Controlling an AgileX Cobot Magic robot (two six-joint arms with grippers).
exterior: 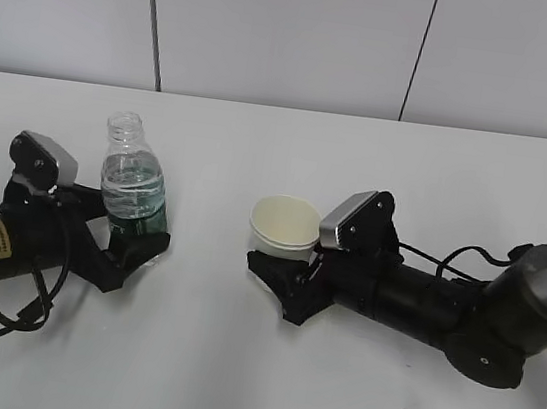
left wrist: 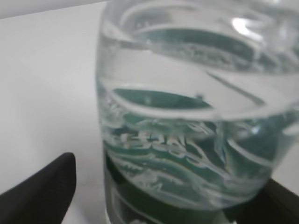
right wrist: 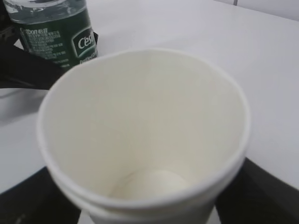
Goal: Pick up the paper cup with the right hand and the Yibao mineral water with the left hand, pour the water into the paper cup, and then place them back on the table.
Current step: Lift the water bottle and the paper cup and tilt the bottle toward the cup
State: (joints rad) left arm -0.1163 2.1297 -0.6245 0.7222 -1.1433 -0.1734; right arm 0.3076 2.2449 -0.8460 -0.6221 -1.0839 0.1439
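Cup (exterior: 285,225): stands upright near the middle of the table (exterior: 379,168), rim open, cream inside dry and bare in the right wrist view (right wrist: 145,135).
Bottle (exterior: 134,189): upright on the left, uncapped, part full of water, green label low on its body; well apart from the cup.
Right gripper (exterior: 285,272): low on the table, its 2 black fingers open around the cup at its base, 1 on each side.
Left gripper (exterior: 132,246): low on the table, fingers open around the bottle's lower half; in its wrist view the bottle (left wrist: 196,121) fills the space between 2 dark fingers.
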